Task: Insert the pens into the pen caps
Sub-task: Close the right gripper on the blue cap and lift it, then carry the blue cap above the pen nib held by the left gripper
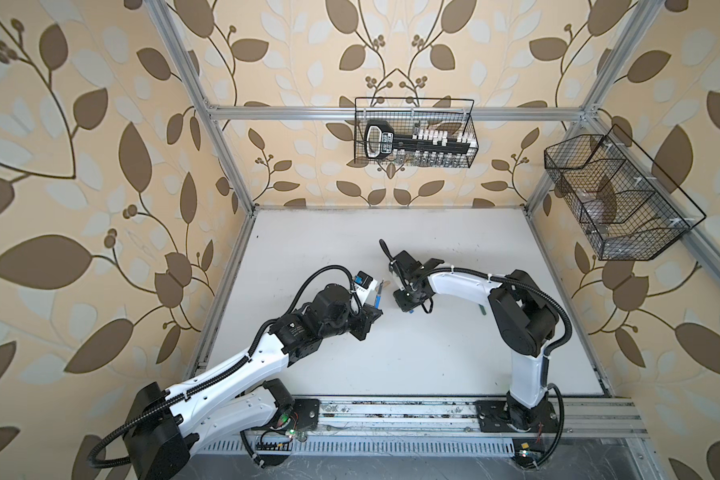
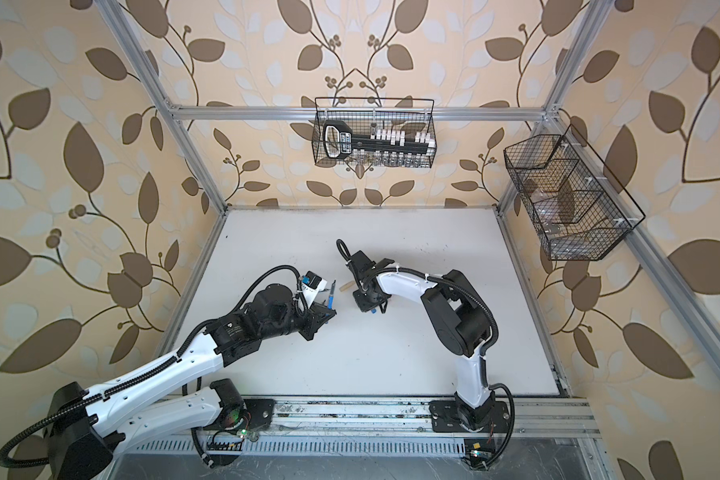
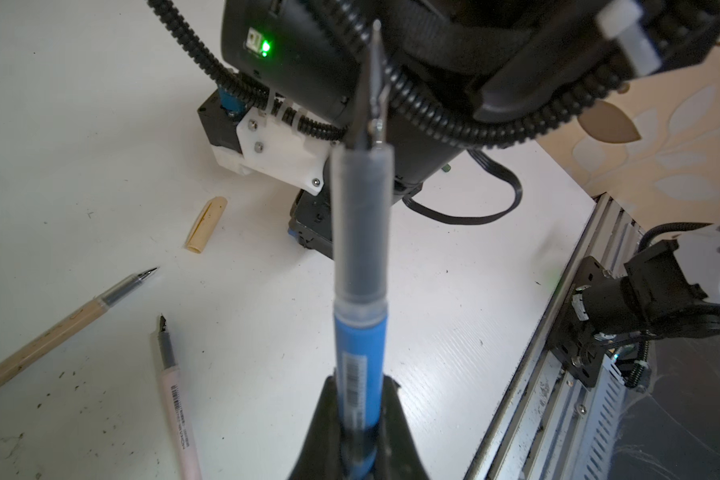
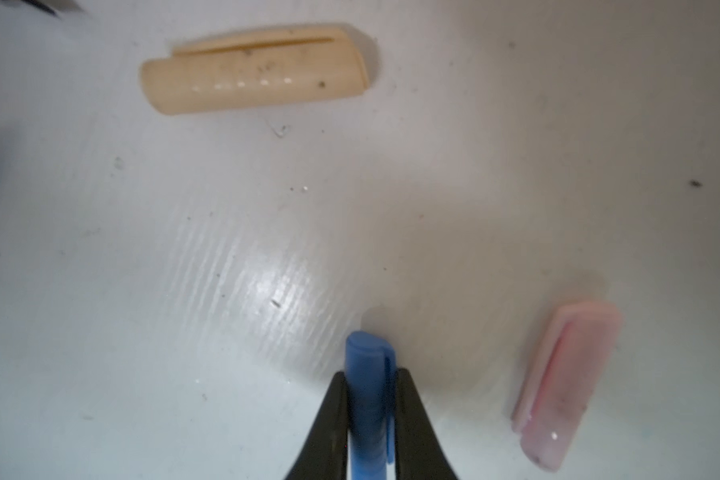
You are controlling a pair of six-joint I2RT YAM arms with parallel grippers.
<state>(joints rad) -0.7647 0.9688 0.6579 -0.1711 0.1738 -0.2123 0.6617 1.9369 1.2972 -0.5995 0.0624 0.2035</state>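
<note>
1. Blue plastic stick pen (image 3: 360,332), clear-sleeved toward its dark point: my left fingers (image 3: 329,403) are clamping its barrel and holding it off the white desk (image 3: 100,124), bare tip pointing toward my right arm.
2. My right fingers (image 4: 333,415) are pressing on both sides of the short blue plastic cap (image 4: 368,374), pinching it. It is sitting at or just above the desk; I cannot tell whether it is lifted.
3. I am judging the task as barely begun. Nothing I can see is capped yet, and the blue pair is the one in hand, pen and cap near each other but apart.
4. Lying flat near my right fingers are the tan plastic cap with a clip (image 4: 254,70) and the pale pink plastic cap (image 4: 566,382). The tan stick pen (image 3: 51,336) and the whitish-pink stick pen (image 3: 177,399) are lying uncapped, near each other, on the desk by my left fingers.
5. A dark green piece (image 1: 482,309) is showing beside my right arm in a top view. I cannot tell whether it is a pen or a cap.
6. As I am reading it, what is remaining is seating the blue cap over the blue tip, then doing the tan, pink and green pairs.
</note>
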